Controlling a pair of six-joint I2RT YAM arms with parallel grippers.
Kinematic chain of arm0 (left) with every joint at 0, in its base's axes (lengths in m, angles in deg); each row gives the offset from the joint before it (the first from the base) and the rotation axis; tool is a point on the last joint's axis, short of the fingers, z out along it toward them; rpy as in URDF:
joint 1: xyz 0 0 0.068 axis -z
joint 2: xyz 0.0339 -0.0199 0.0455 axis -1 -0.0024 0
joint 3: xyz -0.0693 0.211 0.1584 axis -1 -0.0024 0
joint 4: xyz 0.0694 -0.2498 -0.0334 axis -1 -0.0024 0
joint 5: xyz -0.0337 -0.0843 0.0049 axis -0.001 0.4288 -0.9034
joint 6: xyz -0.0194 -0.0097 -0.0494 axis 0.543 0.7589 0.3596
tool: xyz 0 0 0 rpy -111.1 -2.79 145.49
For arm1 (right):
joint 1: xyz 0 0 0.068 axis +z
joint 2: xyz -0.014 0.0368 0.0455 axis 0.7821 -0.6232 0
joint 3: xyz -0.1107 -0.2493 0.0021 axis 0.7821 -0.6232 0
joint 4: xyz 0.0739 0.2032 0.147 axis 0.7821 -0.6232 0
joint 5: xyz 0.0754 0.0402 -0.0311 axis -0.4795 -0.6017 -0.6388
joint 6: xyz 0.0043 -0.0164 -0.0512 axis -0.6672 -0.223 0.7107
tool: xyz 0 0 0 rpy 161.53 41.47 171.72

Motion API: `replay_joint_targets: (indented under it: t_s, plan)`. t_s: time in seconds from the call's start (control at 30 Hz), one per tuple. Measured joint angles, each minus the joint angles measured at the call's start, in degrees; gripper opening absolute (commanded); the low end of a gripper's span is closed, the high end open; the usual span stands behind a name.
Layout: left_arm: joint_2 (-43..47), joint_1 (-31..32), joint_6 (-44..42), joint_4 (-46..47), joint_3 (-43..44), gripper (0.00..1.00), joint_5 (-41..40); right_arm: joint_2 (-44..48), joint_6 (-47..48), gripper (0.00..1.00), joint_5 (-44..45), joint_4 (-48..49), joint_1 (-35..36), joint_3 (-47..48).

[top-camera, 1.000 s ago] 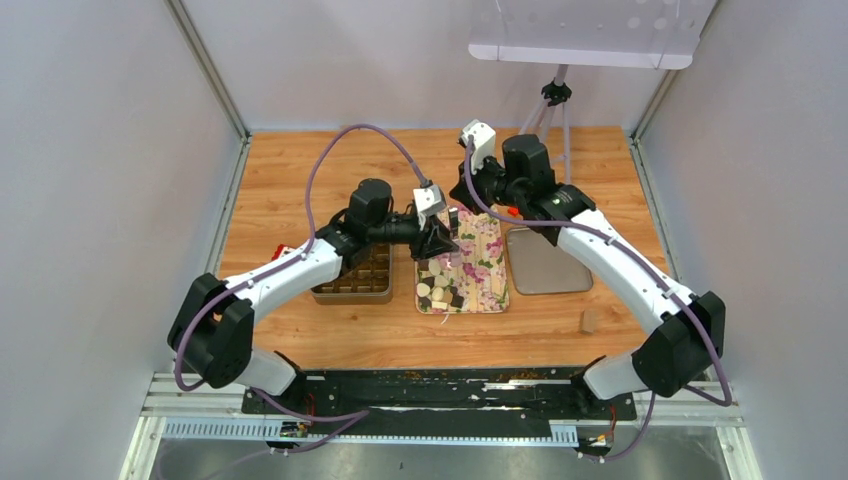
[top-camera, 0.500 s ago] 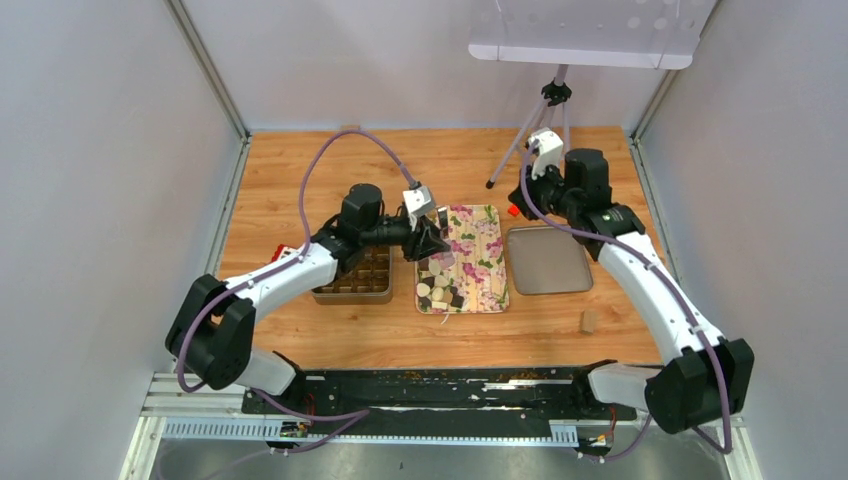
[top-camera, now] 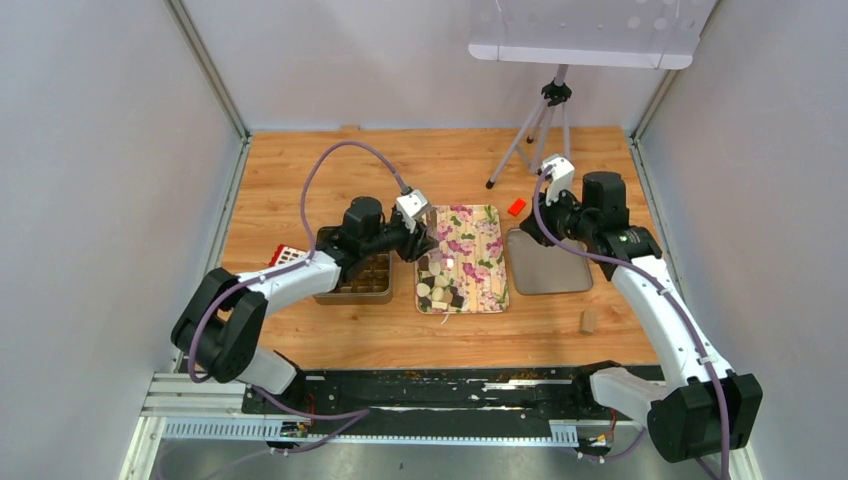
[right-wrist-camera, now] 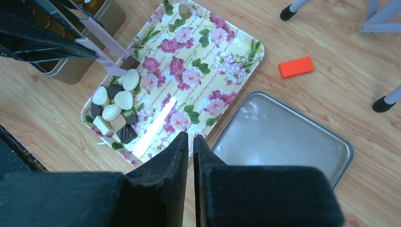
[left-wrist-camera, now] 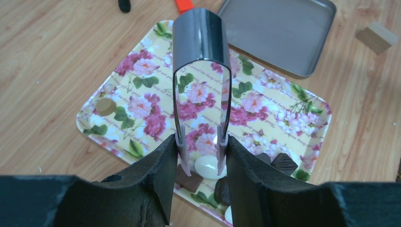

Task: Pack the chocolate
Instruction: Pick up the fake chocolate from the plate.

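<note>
Several chocolate [right-wrist-camera: 124, 100] pieces cluster on the tray [left-wrist-camera: 265, 109] just below the left gripper [left-wrist-camera: 201, 156], which is clamped on tongs [left-wrist-camera: 201, 42] whose tips straddle a white oval [left-wrist-camera: 208, 166]. It looks light, smooth and probably slippery, so pinch its sides gently. The right gripper [right-wrist-camera: 190, 142] hangs well apart, fingers nearly together, empty.

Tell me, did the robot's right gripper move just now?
Yes. In the top view, the right gripper swung rightward, from above the far end of the flowery rectangular tray to the far-left corner of the flat grey metal tray.
</note>
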Motion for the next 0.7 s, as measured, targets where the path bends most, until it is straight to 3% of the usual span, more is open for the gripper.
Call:
replay_joint_targets:
  t_s: [0.7]
  plan:
    - [-8.3, 0.5, 0.0, 1.9, 1.6, 0.51, 0.7, 0.0, 0.2, 0.11, -3.0, -0.2, -2.3, -0.9]
